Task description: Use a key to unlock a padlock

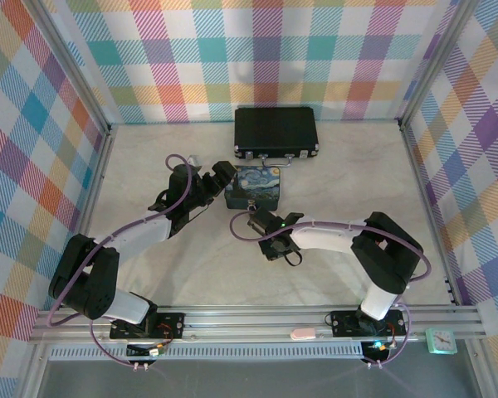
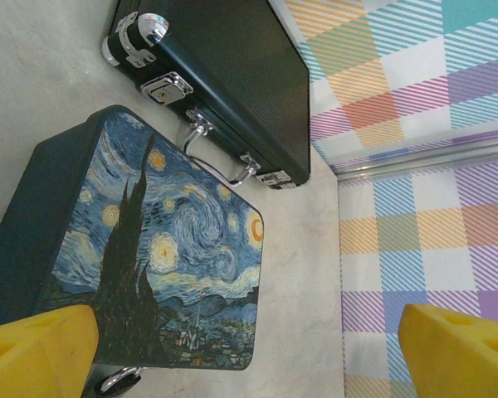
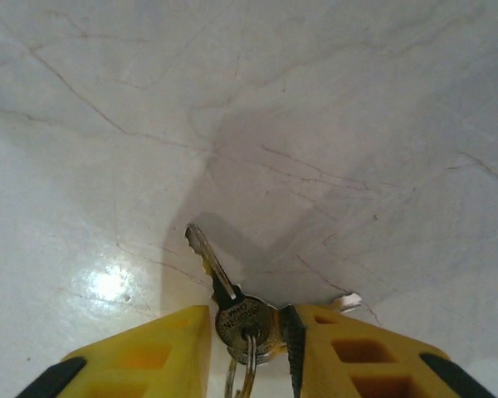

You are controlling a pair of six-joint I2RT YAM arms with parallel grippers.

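Two notes. I see right fingers closing on the small grey metal key by its head; left fingers wide apart, empty, near the blue painted tin.

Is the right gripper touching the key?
Not gripping it yet. Right wrist view: the right gripper is closing on the key by its head, blade sticking out.

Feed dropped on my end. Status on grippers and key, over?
Right gripper closing on key, blade pointing forward. Left gripper open beside painted tin. Likely padlock at tin's edge. Black briefcase behind tin.
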